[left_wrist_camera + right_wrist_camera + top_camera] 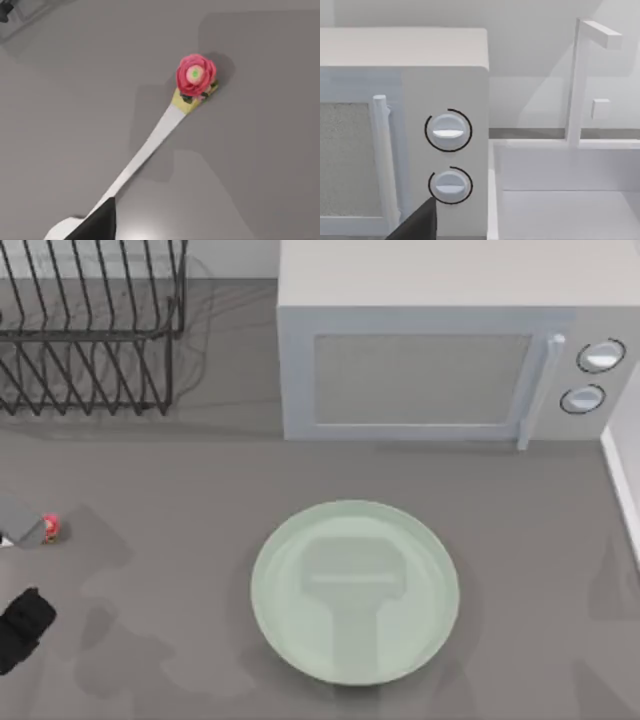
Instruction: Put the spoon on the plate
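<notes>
Spoon [150, 145] lies flat on the grey table [180, 480] at the far left edge of the top view, red knob end toward the plate [355, 592], well apart from it. Plate sits bare at table centre, in front of the microwave [450, 350]. Left hand [22, 625] hovers near the spoon; grip state cannot be told. Wire dish rack [90, 330] stands back left.

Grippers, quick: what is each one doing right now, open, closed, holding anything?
Left gripper: above the spoon at the table's left edge; grip cannot be told.
Right gripper: facing the microwave; cannot be told.
</notes>
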